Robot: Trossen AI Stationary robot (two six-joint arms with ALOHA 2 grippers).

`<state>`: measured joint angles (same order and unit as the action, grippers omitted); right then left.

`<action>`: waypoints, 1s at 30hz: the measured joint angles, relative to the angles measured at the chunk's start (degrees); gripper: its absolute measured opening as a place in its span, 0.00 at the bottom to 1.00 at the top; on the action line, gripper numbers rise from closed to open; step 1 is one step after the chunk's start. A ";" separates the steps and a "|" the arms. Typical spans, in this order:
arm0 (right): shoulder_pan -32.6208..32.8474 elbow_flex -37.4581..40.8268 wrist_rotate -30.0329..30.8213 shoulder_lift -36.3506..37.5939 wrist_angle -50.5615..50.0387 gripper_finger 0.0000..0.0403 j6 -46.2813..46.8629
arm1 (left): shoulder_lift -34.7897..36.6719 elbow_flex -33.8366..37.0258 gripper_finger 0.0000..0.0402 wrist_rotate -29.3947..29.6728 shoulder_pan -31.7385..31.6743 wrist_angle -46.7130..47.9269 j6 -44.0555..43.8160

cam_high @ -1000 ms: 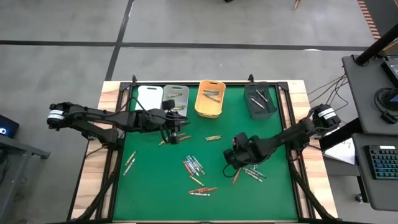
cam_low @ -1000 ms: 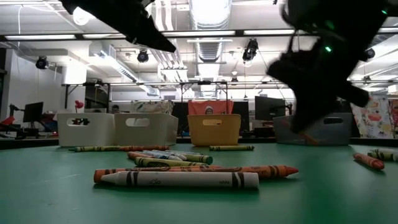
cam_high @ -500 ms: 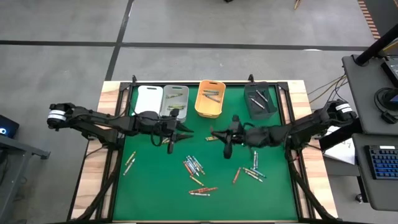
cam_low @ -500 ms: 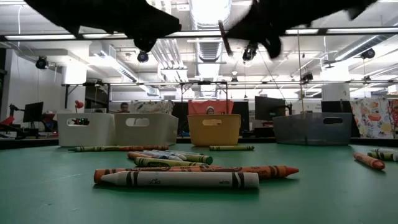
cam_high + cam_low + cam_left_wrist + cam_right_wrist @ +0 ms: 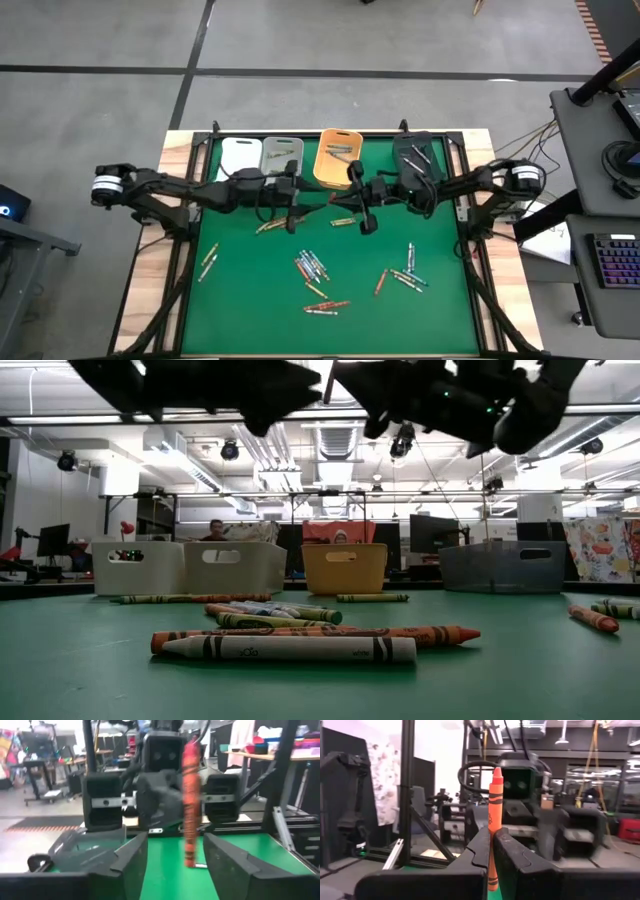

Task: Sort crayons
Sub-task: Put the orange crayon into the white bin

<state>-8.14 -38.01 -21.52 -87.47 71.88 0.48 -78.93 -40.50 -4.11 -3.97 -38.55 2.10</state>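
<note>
**One orange crayon pinched in the right claw, in the air over the tabletop**

One orange crayon [image 5: 494, 805] stands upright between the two dark fingers of the right claw [image 5: 490, 837], which are closed tight on its lower half so that the pointed tip sticks up clear of them. The left claw [image 5: 175, 842] faces it from the other side with its fingers spread wide. In the left wrist view the same crayon shows in the gap between those fingers, touching neither. In the high view the two claws meet nose to nose above the back half of the green tabletop [image 5: 240, 300], just in front of the orange bin [image 5: 322, 170].

Many loose crayons [image 5: 312, 268] lie scattered on the green surface nearer the front, with a few more just under the meeting claws. In the low view a white crayon [image 5: 290, 650] lies closest, with a longer orange one right behind it. Along the back edge stand four bins in a row: white bin [image 5: 240, 155], grey bin [image 5: 283, 152], the orange one and the black bin [image 5: 418, 162]. The last three visibly hold a few crayons.
</note>
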 joint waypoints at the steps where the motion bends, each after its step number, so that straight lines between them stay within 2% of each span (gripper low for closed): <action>1: -0.16 -0.60 -0.67 -0.47 -0.16 0.02 -0.05 | -0.68 -0.10 0.46 -0.70 -0.08 0.01 -0.36; 5: -0.17 -2.33 -1.29 -0.92 -3.98 0.02 -1.80 | -2.58 -0.73 0.49 -5.13 0.06 0.19 -0.39; 10: -0.05 -2.74 -1.20 -0.10 -6.31 0.02 -3.67 | -2.52 -1.07 0.45 -3.04 -0.04 -0.02 -1.25; 13: -0.05 -2.74 -0.96 -0.02 -6.80 0.02 -4.20 | -2.39 -1.04 0.35 -1.15 -0.04 0.07 -1.36; 18: -0.06 -2.74 3.73 0.10 -8.45 0.04 -3.46 | -1.87 -0.96 0.07 1.06 -0.05 0.88 -1.76; 19: -0.16 -2.74 3.92 0.14 -8.64 0.06 -2.88 | -1.77 -0.96 0.04 1.20 -0.05 1.07 -1.77; 24: -0.44 -2.74 7.97 0.46 -9.26 0.17 -1.50 | 0.52 -0.96 0.03 5.33 -0.05 4.92 -1.79; 27: -0.48 -2.74 12.79 1.47 -10.79 0.25 -0.68 | 3.01 -0.96 0.01 9.24 -0.21 9.45 -1.28; 30: -0.51 -2.74 18.62 4.10 -17.14 0.30 1.75 | 7.15 -0.96 0.01 13.86 -0.84 16.60 -1.15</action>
<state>-8.64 -40.75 -2.89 -83.37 54.73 2.22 -71.79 -41.45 9.75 -4.81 -21.95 0.94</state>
